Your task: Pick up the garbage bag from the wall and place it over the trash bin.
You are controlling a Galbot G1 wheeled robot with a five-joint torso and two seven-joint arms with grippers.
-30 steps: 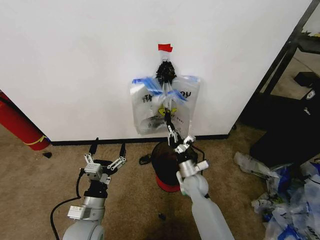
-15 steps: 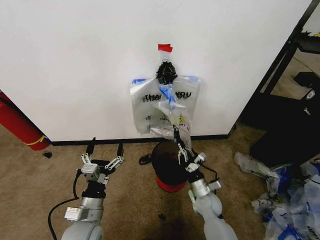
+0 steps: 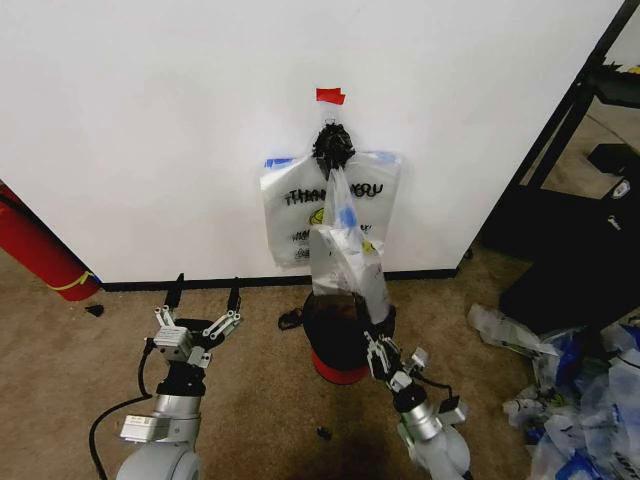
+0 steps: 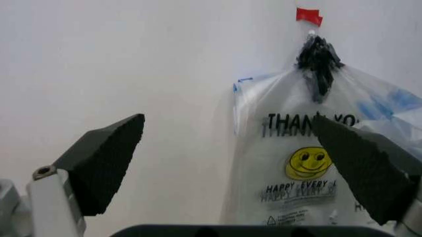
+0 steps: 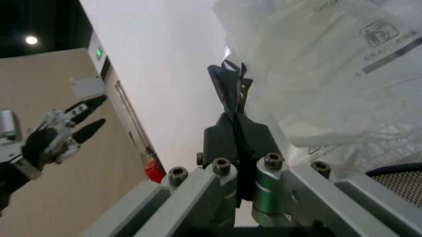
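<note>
Printed in black on the garbage bag (image 4: 300, 168): "THANK YOU" up top, partly hidden, with "HAPPY EVERY" under the yellow smiley face. Smaller print lower down too small to read.

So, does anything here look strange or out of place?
Yes. One garbage bag is stretched from the black clump on the wall down over the trash bin, pinched by the right gripper. Loose bags litter the floor.

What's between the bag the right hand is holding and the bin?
Nothing visible. The right hand, shut on the bag, has it stretched down from the wall right above the bin, whose opening looks clear. The top of the bag seems attached at the black clump. The left hand waits open, off to the side.
</note>
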